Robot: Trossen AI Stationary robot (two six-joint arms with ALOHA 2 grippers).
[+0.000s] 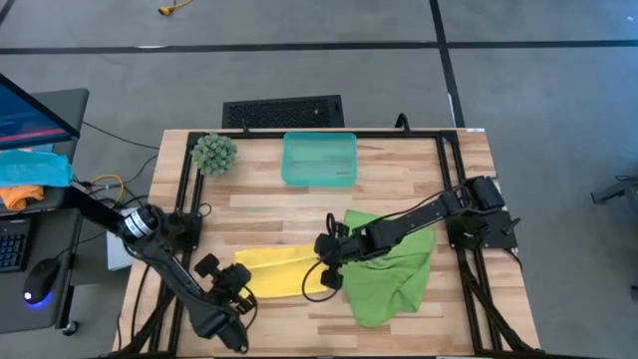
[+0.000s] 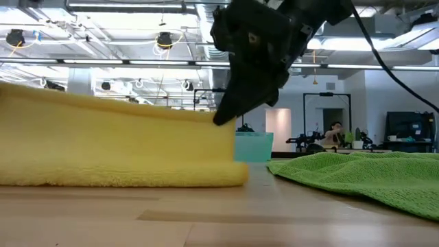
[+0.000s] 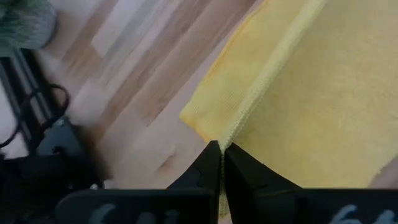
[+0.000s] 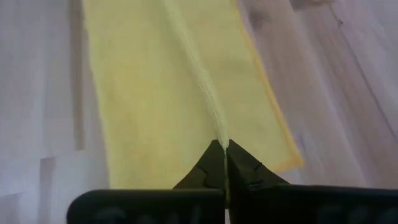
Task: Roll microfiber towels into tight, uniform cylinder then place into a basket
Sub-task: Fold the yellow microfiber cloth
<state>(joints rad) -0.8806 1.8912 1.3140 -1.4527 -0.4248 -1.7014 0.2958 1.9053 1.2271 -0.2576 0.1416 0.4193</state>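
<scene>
cloth first: the yellow towel (image 1: pixel 281 271) lies folded into a long strip on the table (image 1: pixel 399 165), and both pincers have it by opposite ends. the right gripper (image 1: pixel 330 276) is pinched fully shut on the top hem at its own end, the stitched edge running straight out from between its fingertips in the right wrist view (image 4: pixel 186 81). the left gripper (image 1: pixel 239 286) is clamped just as tight on the hem at the far end, the corner of the towel (image 3: pixel 298 106) fanning away from its tips. from table height that upper layer is lifted at the right gripper's (image 2: pixel 223 118) side while the lower layer stays flat.

it looks light, soft and floppy, with a fuzzy nap that should grip itself once rolled but will sag and skew if only one end is pulled. i'd say the hem is the place to hold: firmest part, least stretch, and both ends need to turn together for an even cylinder.

just behind the right gripper, under its arm, the green towel (image 1: pixel 394 269) sits crumpled, not yet rolled. well beyond both pincers, at the far edge, the basket (image 1: pixel 319 160) waits, with a fuzzy green plant (image 1: pixel 213 153) off to its side.
</scene>
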